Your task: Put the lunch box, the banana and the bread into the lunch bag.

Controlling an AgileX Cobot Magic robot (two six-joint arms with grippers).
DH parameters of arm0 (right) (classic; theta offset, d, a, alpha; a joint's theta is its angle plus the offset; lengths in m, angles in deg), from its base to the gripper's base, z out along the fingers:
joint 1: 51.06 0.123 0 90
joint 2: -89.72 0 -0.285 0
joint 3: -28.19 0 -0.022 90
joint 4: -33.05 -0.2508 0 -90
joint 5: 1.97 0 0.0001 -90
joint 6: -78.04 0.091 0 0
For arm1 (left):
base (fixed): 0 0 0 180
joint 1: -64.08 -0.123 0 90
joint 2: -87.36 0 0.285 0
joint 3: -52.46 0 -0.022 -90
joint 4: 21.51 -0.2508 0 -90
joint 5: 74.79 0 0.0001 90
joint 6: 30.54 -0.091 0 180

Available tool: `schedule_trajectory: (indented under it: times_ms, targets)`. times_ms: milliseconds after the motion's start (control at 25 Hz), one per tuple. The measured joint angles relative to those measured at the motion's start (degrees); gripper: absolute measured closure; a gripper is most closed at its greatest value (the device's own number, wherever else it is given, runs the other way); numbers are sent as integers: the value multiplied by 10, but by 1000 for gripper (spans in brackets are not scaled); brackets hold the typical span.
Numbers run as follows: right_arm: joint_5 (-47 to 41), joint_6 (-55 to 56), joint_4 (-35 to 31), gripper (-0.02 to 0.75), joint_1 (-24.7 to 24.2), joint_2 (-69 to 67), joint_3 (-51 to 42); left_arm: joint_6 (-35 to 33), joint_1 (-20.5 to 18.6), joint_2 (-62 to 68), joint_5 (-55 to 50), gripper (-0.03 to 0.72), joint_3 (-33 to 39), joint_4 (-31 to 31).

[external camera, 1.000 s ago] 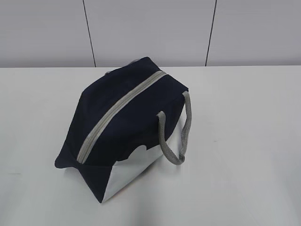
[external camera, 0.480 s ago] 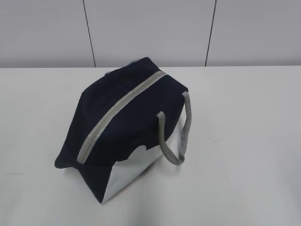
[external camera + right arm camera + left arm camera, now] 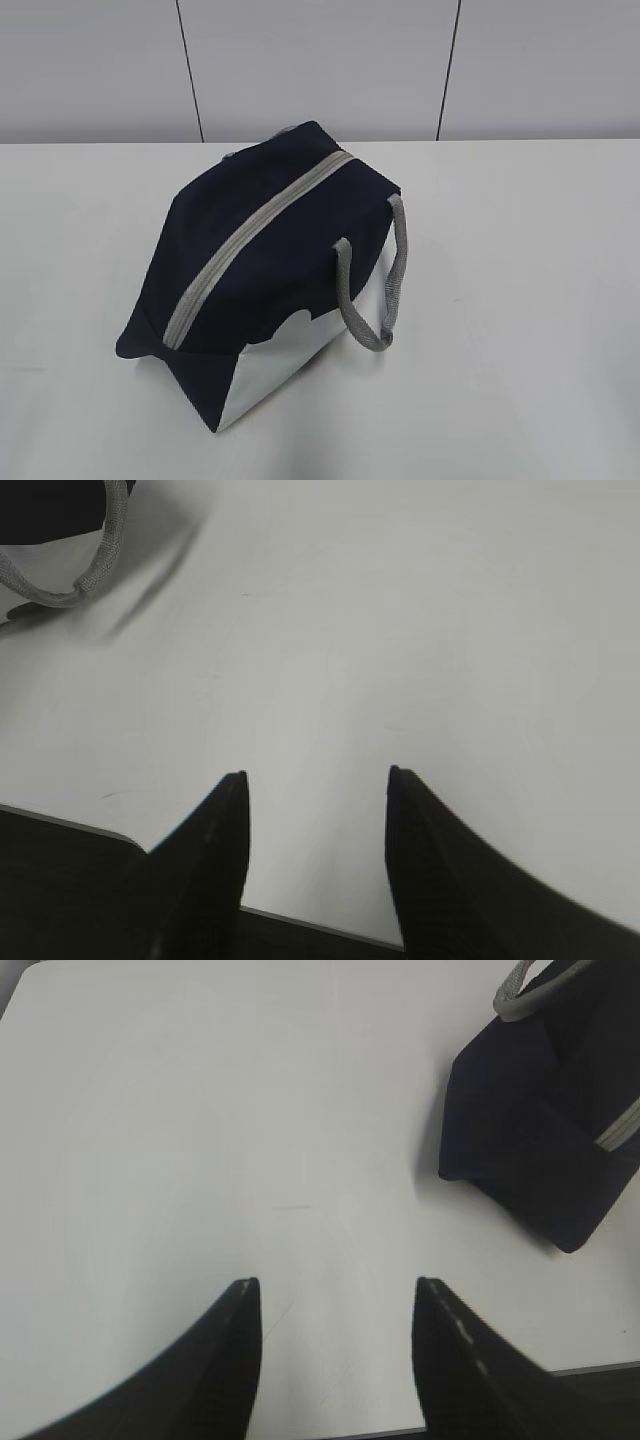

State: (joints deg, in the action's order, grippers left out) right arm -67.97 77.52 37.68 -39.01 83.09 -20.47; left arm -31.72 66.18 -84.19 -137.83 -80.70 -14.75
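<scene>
Both claws stood open and empty over the white surface (image 3: 520,300): the left claw (image 3: 335,1295) had the navy-blue fabric lunch bag (image 3: 265,250) ahead to its right, the right claw (image 3: 315,780) ahead to its left. Its grey zipper (image 3: 255,240) looked closed. No lunch box, banana or bread showed; probably packed, task near done.

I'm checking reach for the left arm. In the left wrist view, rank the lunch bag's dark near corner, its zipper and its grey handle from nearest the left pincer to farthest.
From the left pincer:
1. Lunch bag's dark near corner, lower right.
2. Zipper, right edge.
3. Grey handle, top right.
</scene>
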Motion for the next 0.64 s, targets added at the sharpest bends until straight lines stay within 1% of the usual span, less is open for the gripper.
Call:
schedule_trajectory:
  times_ms: [640]
  targets:
    - [0,0,0,387,0,0,0,0,0,0,0,316,0,0]
